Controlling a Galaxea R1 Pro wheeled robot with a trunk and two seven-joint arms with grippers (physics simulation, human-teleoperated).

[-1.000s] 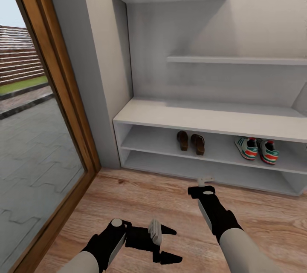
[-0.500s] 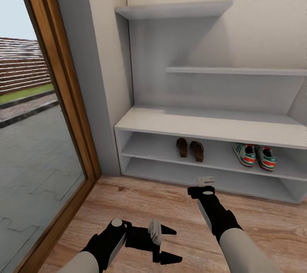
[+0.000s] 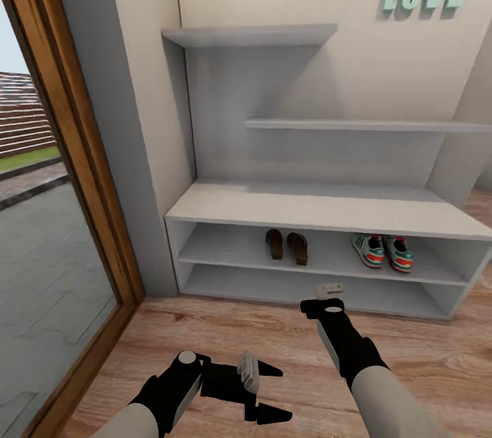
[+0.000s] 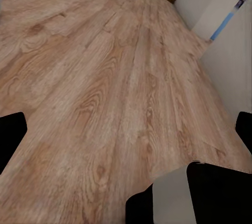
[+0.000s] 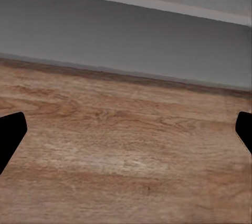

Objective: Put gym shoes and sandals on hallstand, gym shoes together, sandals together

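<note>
Both sandals (image 3: pixel 287 247) and both gym shoes (image 3: pixel 383 251) are placed in pairs on the hallstand (image 3: pixel 321 209) upper shelf row. The left gripper (image 3: pixel 268 391) and right gripper (image 3: pixel 330 290) are held spread, empty, above the corridor floor (image 3: pixel 219 329).

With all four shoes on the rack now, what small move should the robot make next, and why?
Probably none beyond keeping both arms back. The sandals stand side by side on the hallstand, on its upper open shelf, and the gym shoes side by side to their right. The floor in view bears no shoe, and both the left pincer and the right pincer are open and hold nothing.
</note>
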